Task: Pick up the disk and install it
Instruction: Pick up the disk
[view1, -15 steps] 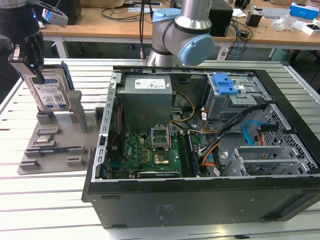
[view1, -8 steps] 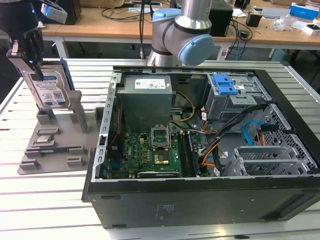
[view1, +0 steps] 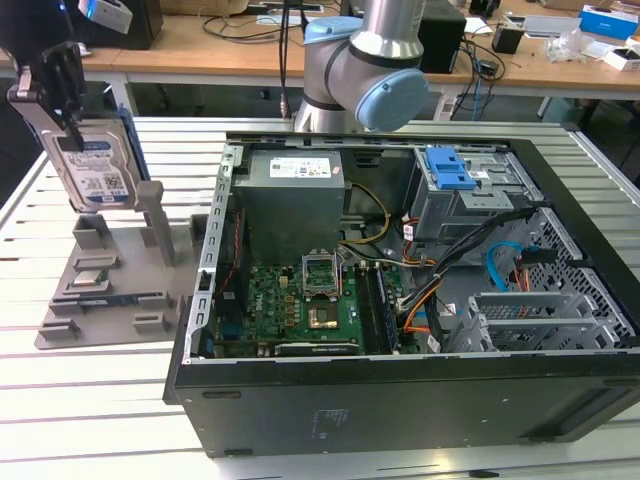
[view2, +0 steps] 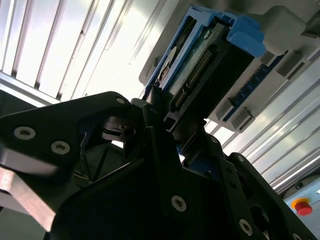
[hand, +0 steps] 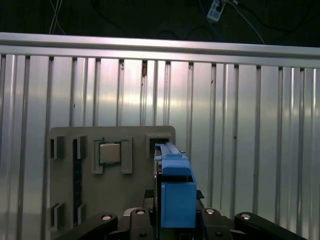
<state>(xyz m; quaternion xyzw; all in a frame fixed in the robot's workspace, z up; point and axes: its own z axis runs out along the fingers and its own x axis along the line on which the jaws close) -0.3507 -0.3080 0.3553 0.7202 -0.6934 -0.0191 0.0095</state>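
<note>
Clamping the blue-and-white-labelled disk (view1: 100, 175), the tool (view1: 65, 110) holds it tilted over the grey fixture (view1: 110, 300).

No legible wording anywhere. Blue-and-white printed label on the disk (view1: 95, 172), lines too small to make out. White sticker (view1: 305, 168) on the grey metal box (view1: 290, 215) inside the computer case (view1: 400, 400), print likewise unreadable.

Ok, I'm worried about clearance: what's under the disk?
The grey fixture tray, with a processor chip seated in one pocket off to the side of the disk. The gripper grips the disk; the tray patch straight beneath is covered by them.
</note>
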